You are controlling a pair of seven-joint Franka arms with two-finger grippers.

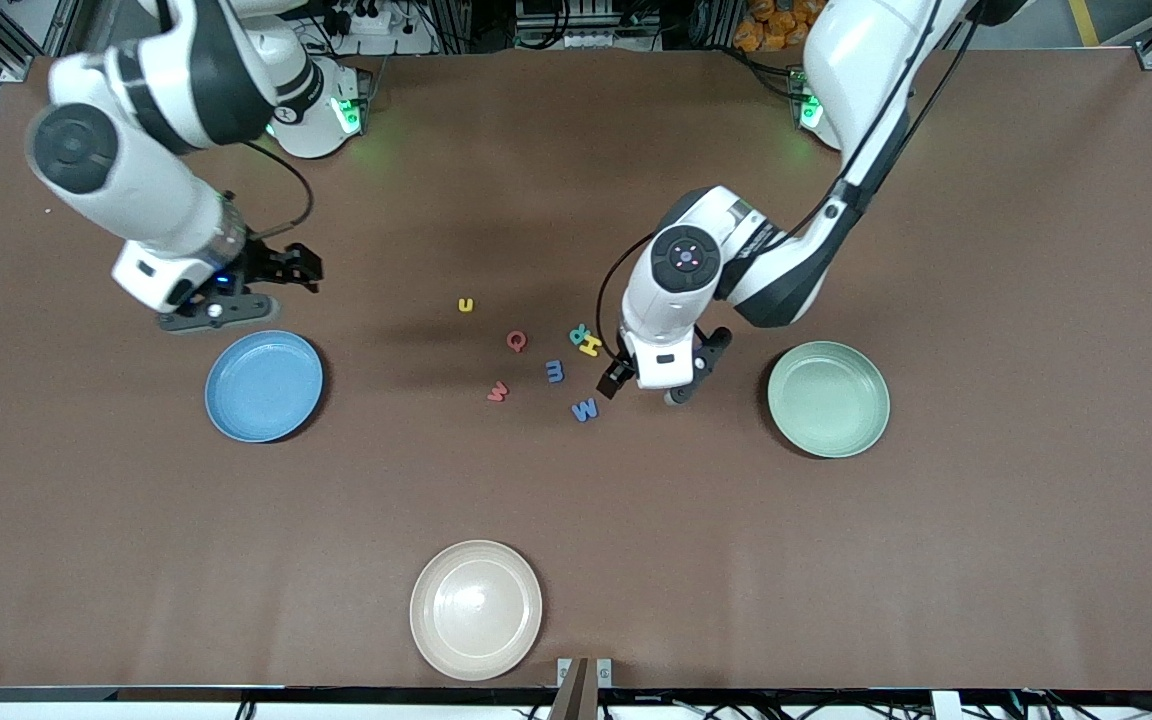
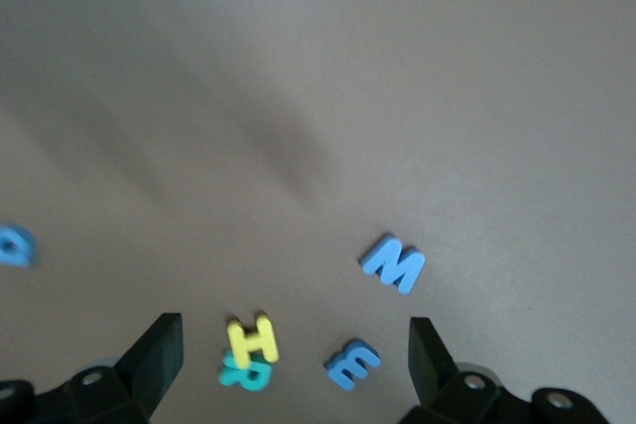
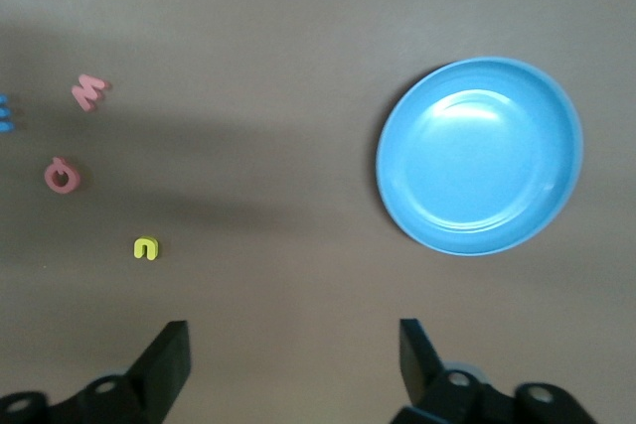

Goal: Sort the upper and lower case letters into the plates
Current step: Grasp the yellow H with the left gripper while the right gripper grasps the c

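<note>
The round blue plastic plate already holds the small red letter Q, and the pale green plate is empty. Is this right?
Not quite. The round blue plastic plate is empty, as the front view shows; the small red letter Q lies on the brown table. The pale green plate is empty, as you said.

Left end effector (image 1: 658,378) low over table, fingers wide apart, empty. Right end effector (image 1: 281,275) raised, fingers apart, empty.

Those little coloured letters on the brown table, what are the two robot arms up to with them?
Nothing is sorted yet: the small flat toy letters lie loose mid-table, and the round blue plastic plate and pale green plate are both empty. The left gripper hangs open by the letters. The right gripper hangs open by the blue plate, holding nothing.
</note>
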